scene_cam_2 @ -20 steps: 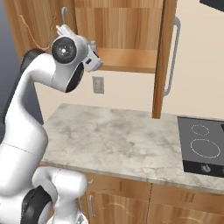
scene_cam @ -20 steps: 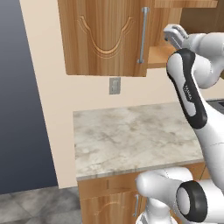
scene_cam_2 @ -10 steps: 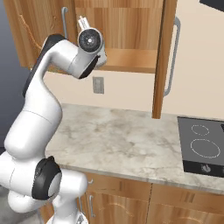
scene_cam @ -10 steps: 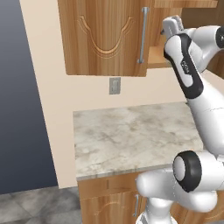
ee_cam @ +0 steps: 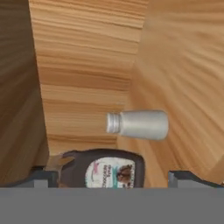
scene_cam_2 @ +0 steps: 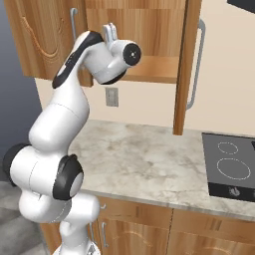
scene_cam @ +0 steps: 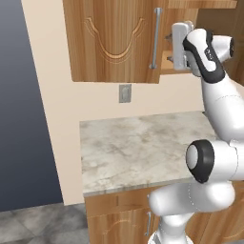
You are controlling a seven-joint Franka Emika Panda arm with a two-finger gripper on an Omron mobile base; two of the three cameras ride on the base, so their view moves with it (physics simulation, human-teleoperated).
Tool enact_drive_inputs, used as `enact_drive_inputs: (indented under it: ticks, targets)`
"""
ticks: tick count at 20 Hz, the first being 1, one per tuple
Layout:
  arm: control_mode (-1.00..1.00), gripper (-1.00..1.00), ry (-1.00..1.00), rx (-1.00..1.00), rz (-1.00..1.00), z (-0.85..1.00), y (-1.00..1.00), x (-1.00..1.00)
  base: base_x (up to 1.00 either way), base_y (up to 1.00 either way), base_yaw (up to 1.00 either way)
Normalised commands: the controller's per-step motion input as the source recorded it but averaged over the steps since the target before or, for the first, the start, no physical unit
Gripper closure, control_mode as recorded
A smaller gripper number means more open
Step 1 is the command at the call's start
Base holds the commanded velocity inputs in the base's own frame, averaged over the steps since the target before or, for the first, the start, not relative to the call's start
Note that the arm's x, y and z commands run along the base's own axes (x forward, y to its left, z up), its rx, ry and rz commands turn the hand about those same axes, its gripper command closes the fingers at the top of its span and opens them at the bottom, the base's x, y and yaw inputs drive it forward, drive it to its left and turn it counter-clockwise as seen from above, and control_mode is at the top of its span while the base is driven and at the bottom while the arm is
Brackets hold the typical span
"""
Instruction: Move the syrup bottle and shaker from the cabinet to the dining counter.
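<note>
The wall cabinet (scene_cam: 112, 40) has its right door (scene_cam_2: 185, 64) swung open, with a wood shelf (scene_cam_2: 152, 74) inside. My gripper (scene_cam: 169, 46) (scene_cam_2: 109, 31) is raised to the shelf and points into the opening. The hand view is rolled sideways. In it the grey shaker (ee_cam: 139, 124) stands on the shelf nearer the front. The dark brown syrup bottle (ee_cam: 105, 168) with a pale label is deeper in, ahead of my open gripper (ee_cam: 114, 180) and between its fingertips (ee_cam: 41, 177). Nothing is held. The dining counter is out of view.
A marble worktop (scene_cam: 138, 143) runs along the wall below the cabinet, over low wooden cabinets (scene_cam_2: 149, 221). A black cooktop (scene_cam_2: 231, 167) sits at its right end. A wall outlet (scene_cam: 125, 93) is under the cabinet. The open door juts out to the right of my hand.
The arm has swung up and forward, bringing the hand from beside the cabinet to the open shelf. The jaws stayed open.
</note>
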Motion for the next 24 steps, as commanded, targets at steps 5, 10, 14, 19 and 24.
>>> enact_drive_inputs:
  ticks: [5, 10, 14, 19, 24]
  targets:
    - [-1.0, -1.0, 0.0, 0.16, 0.26, -0.04, 0.37, 0.15, 0.0, 0.0, 0.0]
    - [-1.0, -1.0, 0.0, 0.09, 0.22, 0.0, 0.56, 0.0, 0.0, 0.0, 0.0]
    - [-1.0, -1.0, 0.0, 0.05, 0.19, 0.0, 0.59, -0.3, 0.0, 0.0, 0.0]
    - [-1.0, -1.0, -0.03, 0.01, 0.16, 0.08, 0.4, -0.88, 0.0, 0.0, 0.0]
    - [-1.0, -1.0, -0.04, 0.0, 0.18, 0.09, 0.51, -1.0, 0.0, 0.0, 0.0]
